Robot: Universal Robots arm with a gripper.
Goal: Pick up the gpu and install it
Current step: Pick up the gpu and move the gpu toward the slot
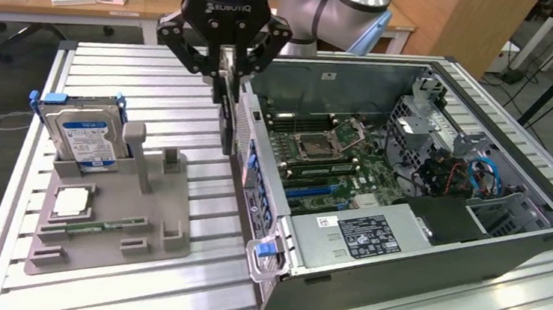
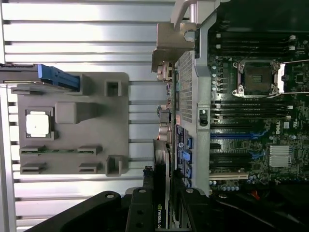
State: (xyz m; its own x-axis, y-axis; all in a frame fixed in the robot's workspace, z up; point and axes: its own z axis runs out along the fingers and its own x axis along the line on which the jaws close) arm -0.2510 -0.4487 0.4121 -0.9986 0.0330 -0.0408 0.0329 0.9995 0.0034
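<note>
Fingers (image 1: 265, 49) pinch thin, flat gpu (image 1: 228, 121) hanging vertically.

One claw (image 1: 229, 72) and one gpu (image 1: 228, 121). One table (image 1: 144, 294) bears one open computer case (image 1: 428, 258), which has one motherboard (image 1: 360, 179) and one labelled power supply (image 1: 360, 234). One grey holder (image 1: 166, 213) has one hard drive (image 1: 83, 134), one square processor chip (image 1: 72, 201) and one narrow memory stick (image 1: 105, 225).

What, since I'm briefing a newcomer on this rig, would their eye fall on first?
The black end effector gripping the gpu edge-on, at the edge of the open computer case. On the exterior view's left, a blue-labelled hard drive stands in a grey holder.
</note>
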